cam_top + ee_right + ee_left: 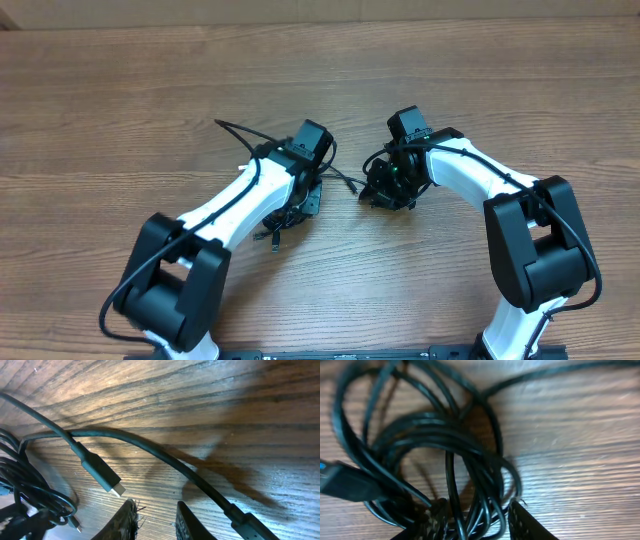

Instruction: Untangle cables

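Untangling looks barely begun: the cable coil (445, 445) lies bunched on the wooden table (200, 400) under the left gripper (477, 522), whose jaws are still parted around a bundle of its strands. The right gripper (156, 522) hangs just beside it, jaws slightly parted and empty, above two loose cords, one ending in a silver-tipped plug (102, 477). The next move probably calls for the right gripper to take the plug-ended cord and draw it out slowly while the left anchors the coil.
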You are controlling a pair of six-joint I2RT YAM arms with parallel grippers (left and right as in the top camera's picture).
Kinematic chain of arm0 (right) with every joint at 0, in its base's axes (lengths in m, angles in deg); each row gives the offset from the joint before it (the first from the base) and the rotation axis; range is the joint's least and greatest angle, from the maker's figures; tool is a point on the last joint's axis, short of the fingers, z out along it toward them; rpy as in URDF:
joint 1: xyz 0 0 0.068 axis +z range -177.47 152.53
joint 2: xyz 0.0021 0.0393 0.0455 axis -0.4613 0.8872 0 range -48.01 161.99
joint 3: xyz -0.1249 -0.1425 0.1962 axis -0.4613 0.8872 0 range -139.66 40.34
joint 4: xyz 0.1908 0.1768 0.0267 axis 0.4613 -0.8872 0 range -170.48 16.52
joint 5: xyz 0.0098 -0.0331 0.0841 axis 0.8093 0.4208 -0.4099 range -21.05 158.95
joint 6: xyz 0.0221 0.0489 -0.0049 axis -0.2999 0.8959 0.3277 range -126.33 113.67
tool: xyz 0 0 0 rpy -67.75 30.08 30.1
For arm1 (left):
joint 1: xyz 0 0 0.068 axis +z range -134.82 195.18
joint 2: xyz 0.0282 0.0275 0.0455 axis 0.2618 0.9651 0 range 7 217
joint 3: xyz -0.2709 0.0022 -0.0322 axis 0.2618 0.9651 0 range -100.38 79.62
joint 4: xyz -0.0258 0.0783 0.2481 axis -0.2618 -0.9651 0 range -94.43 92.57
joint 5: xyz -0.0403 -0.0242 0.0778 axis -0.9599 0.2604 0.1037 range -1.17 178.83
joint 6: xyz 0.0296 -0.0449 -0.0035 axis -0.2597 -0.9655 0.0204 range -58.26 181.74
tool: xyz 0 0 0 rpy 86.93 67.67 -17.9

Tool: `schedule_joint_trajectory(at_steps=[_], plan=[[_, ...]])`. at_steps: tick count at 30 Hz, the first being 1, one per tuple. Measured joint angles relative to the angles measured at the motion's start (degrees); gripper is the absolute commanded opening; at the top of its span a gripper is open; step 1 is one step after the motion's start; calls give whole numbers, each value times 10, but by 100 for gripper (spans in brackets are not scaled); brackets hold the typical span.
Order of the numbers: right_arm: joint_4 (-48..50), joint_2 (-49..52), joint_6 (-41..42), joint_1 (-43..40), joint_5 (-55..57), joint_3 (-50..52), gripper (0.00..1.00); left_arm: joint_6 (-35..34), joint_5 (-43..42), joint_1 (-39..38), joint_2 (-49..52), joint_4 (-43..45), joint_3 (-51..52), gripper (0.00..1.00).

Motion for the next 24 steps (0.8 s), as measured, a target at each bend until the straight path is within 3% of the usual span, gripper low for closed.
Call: schedule_joint_trajectory(at_steps=[2,5,8,20,24], plan=[[0,0,-2,0,0,0,25,2,-3,0,13,-5,0,38],[0,0,-4,0,0,0,24,4,-6,0,21,-6,0,13],[0,0,-5,0,0,0,25,13,-8,0,21,-8,-2,4],[0,0,-9,0,-1,0,24,32,36,6,21,-118,-98,4],[12,0,-46,0,-42,0,24,43,11,17,21,-125,-133,4]])
